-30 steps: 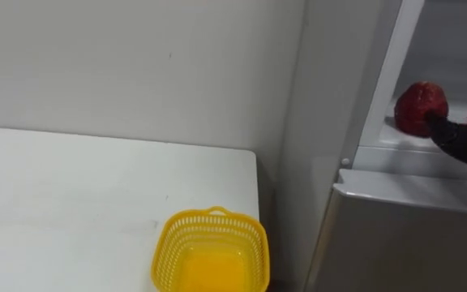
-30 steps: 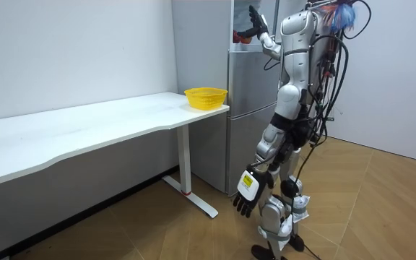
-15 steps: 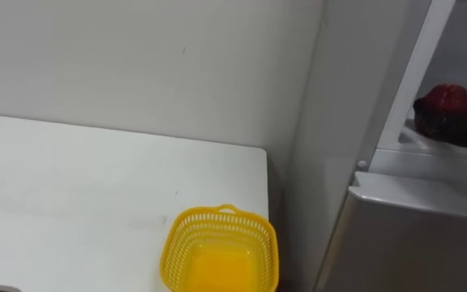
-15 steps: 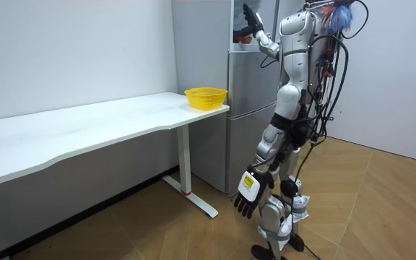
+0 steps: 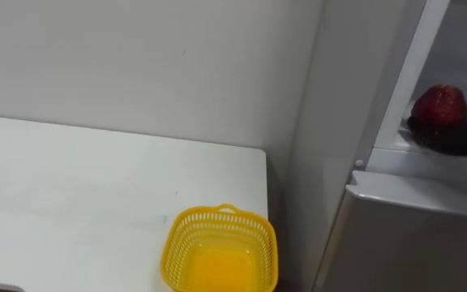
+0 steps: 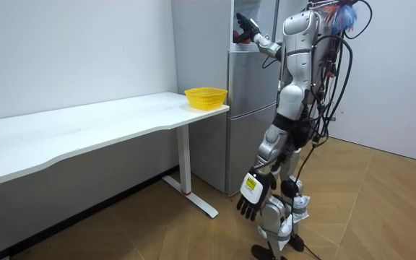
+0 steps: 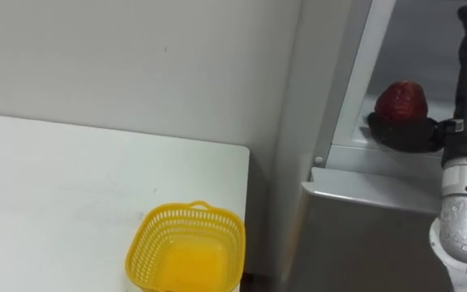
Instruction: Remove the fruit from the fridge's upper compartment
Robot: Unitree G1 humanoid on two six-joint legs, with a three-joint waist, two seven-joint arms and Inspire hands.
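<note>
The 1 rounded red fruit [image 7: 401, 99] sits on the white ledge [image 7: 349, 152] of the tall silver-grey fridge's [image 7: 363, 235] open upper compartment, close to the front edge and near the compartment's left wall. The robot's black right hand [image 7: 465, 93] is raised into that compartment just beside the fruit on its right. The fingers [image 7: 466, 36] stand straight up and close together, clear of the fruit, while the thumb [image 7: 404, 134] stretches left, low across the front of the fruit's base. Whether the thumb touches the fruit cannot be told, and nothing is pinched. Below the ledge the fridge's lower door is closed. To the fridge's left a long white table [image 7: 71, 186] stands against a plain pale wall [image 7: 136, 57]. On its corner nearest the fridge is 1 yellow plastic lattice basket [image 7: 169, 212] with nothing inside. In the room view the robot stands upright on a wooden floor [image 6: 381, 209], facing the fridge, with the table off to the room view's left. Its left hand [image 6: 251, 198] hangs low beside its thigh, well apart from fridge and table, fingers loose, pointing down and holding nothing.
</note>
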